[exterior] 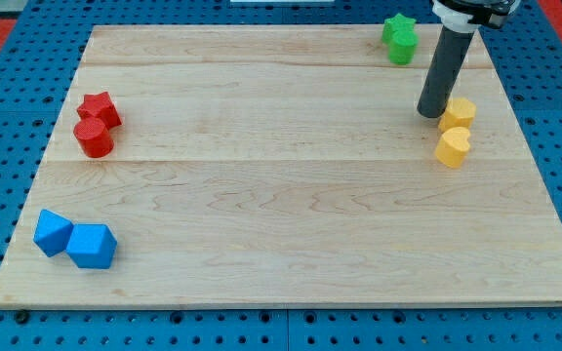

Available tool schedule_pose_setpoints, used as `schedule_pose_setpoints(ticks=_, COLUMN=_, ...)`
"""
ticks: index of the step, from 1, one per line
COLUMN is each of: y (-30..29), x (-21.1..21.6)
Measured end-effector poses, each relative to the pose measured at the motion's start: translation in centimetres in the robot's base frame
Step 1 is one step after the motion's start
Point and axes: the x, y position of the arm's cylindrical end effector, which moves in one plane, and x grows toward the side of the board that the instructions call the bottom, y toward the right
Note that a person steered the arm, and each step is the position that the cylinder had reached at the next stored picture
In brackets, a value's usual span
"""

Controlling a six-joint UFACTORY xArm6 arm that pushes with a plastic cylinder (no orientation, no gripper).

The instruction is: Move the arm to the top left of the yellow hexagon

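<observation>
At the frame's right, my tip (pixel 429 114) of the smooth dark rod touches the upper-left side of the yellow plastic hexagon (pixel 458 112) on the pale wooden worktop (pixel 281 195); there are no fingers.

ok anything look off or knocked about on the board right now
Nothing stands out. The blocks sit in tidy pairs near the board's edges: red, blue, green and yellow. My tip rests just left of the upper yellow block. No damage shows.

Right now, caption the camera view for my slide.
My tip rests at the yellow hexagon's upper left, above the yellow heart.
</observation>
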Motion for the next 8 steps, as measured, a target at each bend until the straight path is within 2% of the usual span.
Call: schedule_pose_setpoints(ticks=8, y=0.01, x=-0.97)
